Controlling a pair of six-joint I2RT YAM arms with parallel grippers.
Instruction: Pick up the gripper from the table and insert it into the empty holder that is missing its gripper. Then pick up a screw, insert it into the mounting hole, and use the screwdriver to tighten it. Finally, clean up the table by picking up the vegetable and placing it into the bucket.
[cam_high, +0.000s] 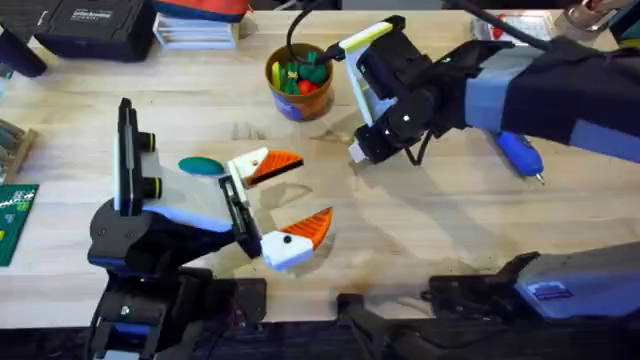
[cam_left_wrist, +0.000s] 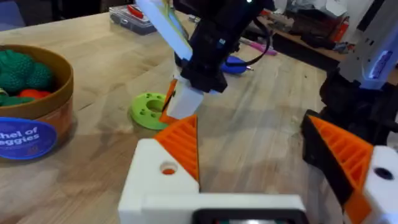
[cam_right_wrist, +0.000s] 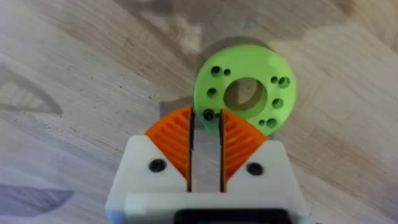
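My right gripper (cam_high: 358, 152) hangs tip-down mid-table over a lime-green disc (cam_right_wrist: 244, 93) with several holes. Its orange pads (cam_right_wrist: 177, 140) are shut to a narrow slit at the disc's rim (cam_right_wrist: 206, 121), and I see nothing in the slit. My left gripper (cam_high: 305, 190) stands open and holds nothing, close beside the teal vegetable (cam_high: 202, 166). Behind, the yellow-orange bucket (cam_high: 298, 78) holds toy vegetables. The blue screwdriver (cam_high: 520, 155) lies on the table under the right arm. The left wrist view shows the right gripper (cam_left_wrist: 180, 106) on the disc (cam_left_wrist: 149, 109), with the bucket (cam_left_wrist: 31, 118) nearby. Holder and screw are out of view.
A black case (cam_high: 90, 25) and a stack of flat boxes (cam_high: 195, 30) line the back edge. A green circuit board (cam_high: 15, 215) lies at the left edge. Bare wood lies between the two grippers and along the front right.
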